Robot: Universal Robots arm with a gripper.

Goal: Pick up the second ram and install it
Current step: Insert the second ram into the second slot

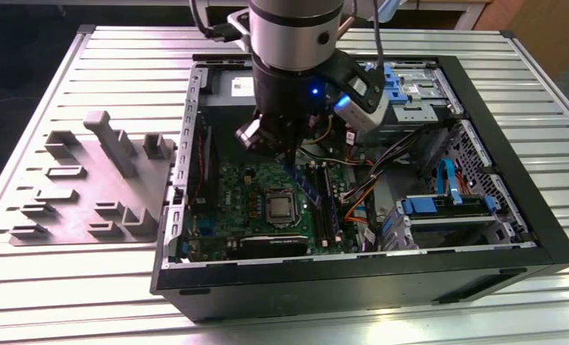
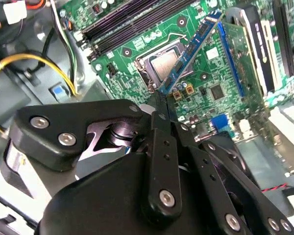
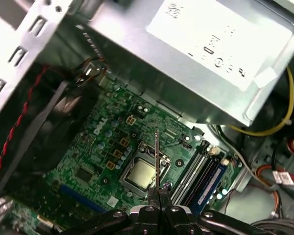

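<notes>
The arm (image 1: 294, 43) is hanging down into the open computer case (image 1: 361, 287), its gripper (image 1: 290, 159) holding the second ram (image 1: 308, 188) tilted above the green motherboard (image 1: 241, 183), while a grey fixture block (image 1: 83, 208) is sitting on the slatted table (image 1: 73, 287) at the exterior view's left

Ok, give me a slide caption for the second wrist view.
Hand shut on the second ram, held over the motherboard near the CPU socket.

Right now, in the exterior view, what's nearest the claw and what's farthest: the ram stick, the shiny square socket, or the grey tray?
1. second ram: gripped in the claw, inside the case.
2. square socket: on the motherboard, lower in the case.
3. grey tray: outside the case, at the exterior view's left.
</notes>
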